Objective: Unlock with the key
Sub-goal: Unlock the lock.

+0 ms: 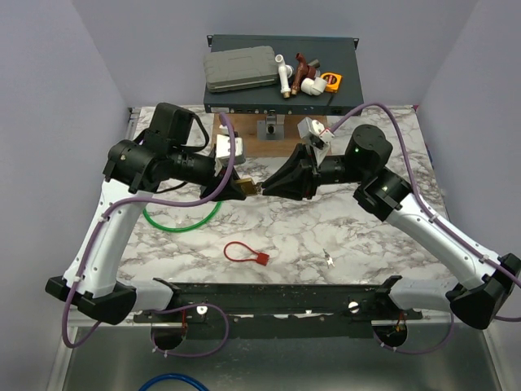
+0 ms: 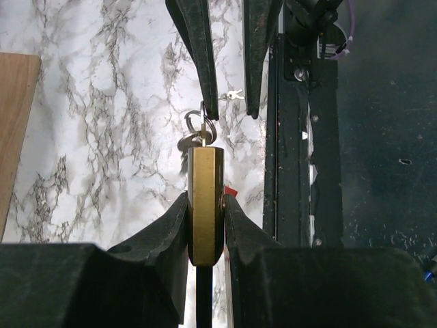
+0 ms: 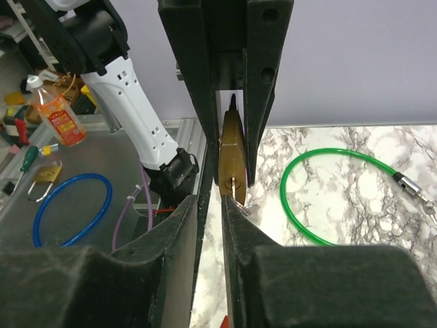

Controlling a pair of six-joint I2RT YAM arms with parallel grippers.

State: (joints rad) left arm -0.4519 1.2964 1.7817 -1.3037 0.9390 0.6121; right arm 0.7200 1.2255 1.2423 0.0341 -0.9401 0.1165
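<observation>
The left fingers clamp the brass padlock edge-on above the tabletop, the key seated in its keyhole. Beyond, the right fingers stand narrowly parted with the key beside one tip, not between them; closing now could miss it or jam it sideways.
</observation>
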